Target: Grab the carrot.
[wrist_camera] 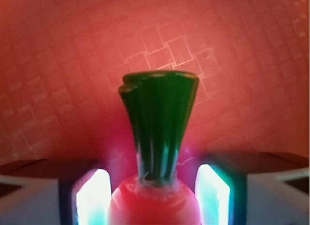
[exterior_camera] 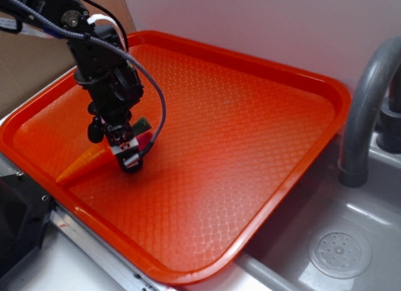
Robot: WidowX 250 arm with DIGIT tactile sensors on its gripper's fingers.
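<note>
Exterior view: the hand (exterior_camera: 127,154) is down low over the left part of the orange tray (exterior_camera: 250,141), right at the carrot (exterior_camera: 84,164). The carrot lies flat on the tray floor near the left rim, pointed tip toward the lower left, green stem (exterior_camera: 143,124) poking out behind the hand toward the upper right. Hand hides the thick end, so contact can't be read from here. Sink (exterior_camera: 338,253) and faucet (exterior_camera: 363,109) sit off to the right, not in the way.

Wrist view: carrot (wrist_camera: 152,203) shoulder sits between the two fingers (wrist_camera: 89,201), stem (wrist_camera: 160,123) running straight up the middle. Fingers are apart, no gap visible on either side, the carrot touches both. Clamped now, as far as I can judge.

Step in hand: closing on the thick end. To do it well, close squarely just below the stem cap and keep the hand low. The plastic is glossy and tapered, so it may squirt out toward the tip; a firm squeeze before any lift is wise.
</note>
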